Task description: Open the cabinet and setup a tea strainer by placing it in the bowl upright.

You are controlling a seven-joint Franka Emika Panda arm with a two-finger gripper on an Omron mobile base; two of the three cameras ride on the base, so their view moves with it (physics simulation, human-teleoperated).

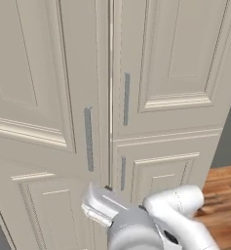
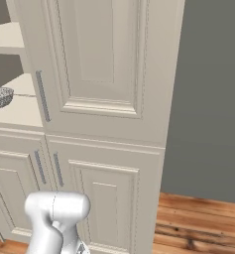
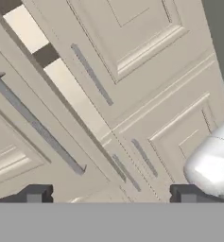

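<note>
Gaping wide, gripper (image 3: 110, 193) holds nothing.

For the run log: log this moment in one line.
cream cabinet: left upper door ajar | grey mesh strainer: on shelf | jaws: open, empty

No writing to read anywhere here: the cabinet (image 1: 112, 97) doors are plain cream panels, no labels or numbers.

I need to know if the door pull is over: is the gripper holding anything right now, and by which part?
Nothing is held. The gripper is open, its fingertips set wide apart and off the cabinet.
</note>
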